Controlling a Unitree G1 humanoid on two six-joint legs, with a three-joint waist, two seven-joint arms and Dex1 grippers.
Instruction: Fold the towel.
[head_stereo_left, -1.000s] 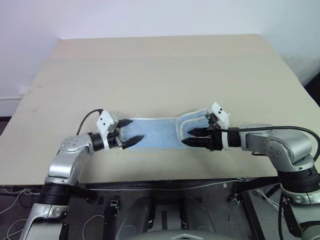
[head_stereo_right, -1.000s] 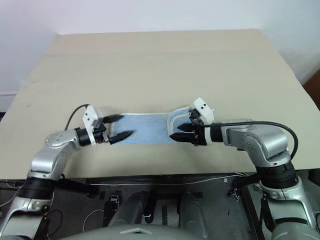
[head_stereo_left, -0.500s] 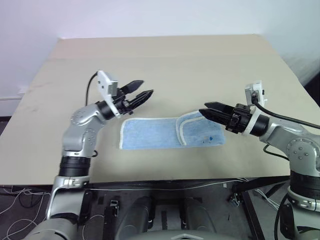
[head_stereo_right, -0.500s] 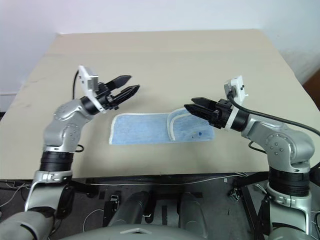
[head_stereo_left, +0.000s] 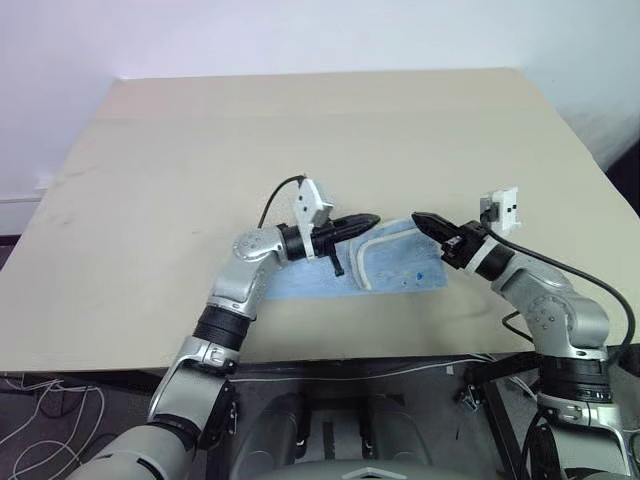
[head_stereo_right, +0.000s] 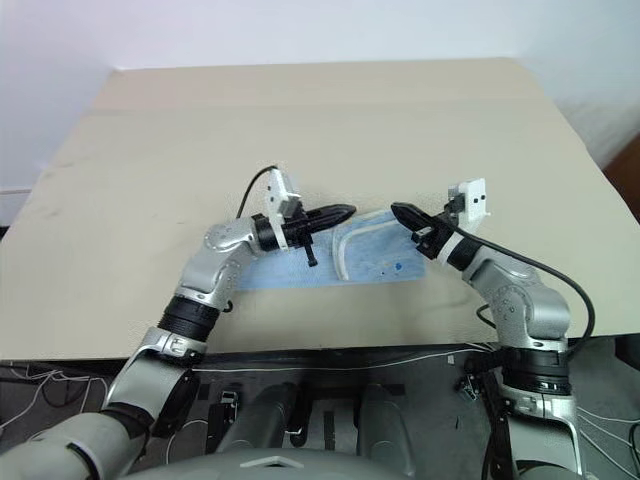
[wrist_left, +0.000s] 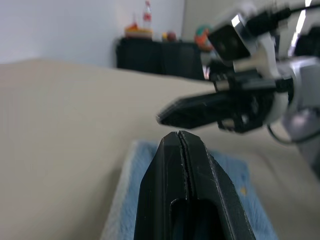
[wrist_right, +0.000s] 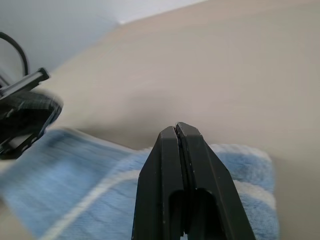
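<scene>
towel (head_stereo_left: 400, 266): lower centre of frame, left half hidden behind left arm | left gripper (head_stereo_left: 372, 218): clenched, empty | right gripper (head_stereo_left: 418, 218): clenched, empty

We see the towel (head_stereo_left: 400, 268) as soft, fluffy blue cloth with a white stitched edge; the table (head_stereo_left: 300, 130) looks smooth and matt, pale like wood board; our gripper fingers (wrist_left: 182, 190) look like hard black plastic, a little shiny.
</scene>
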